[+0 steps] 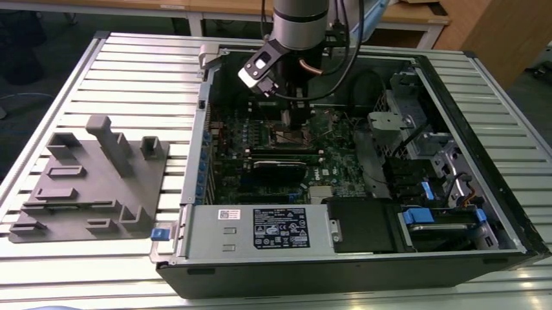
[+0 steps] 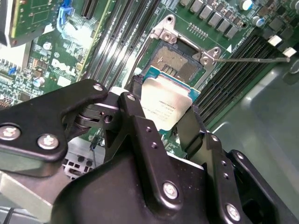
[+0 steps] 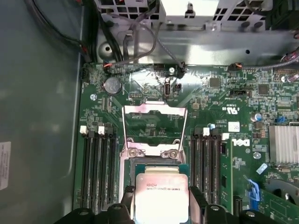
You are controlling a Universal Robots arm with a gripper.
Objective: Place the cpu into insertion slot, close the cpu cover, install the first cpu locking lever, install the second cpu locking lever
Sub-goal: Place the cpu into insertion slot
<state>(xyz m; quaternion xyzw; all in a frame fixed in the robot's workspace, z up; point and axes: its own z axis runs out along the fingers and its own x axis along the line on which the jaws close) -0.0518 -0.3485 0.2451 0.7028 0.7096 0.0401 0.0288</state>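
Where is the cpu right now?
In both wrist views the cpu sits gripped in the claw, right at the open insertion slot, with the flipped-open cpu cover just beyond it.

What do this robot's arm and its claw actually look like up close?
The arm is a smooth silver-grey tube with black cables looping off it. Its gripper is matte black: two slim angular fingers on jointed links, dotted with silver screws.

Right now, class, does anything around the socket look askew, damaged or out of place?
Nothing stands out. The gripper holds the cpu squarely over the insertion slot, not yet seated; the cpu cover lies swung open.
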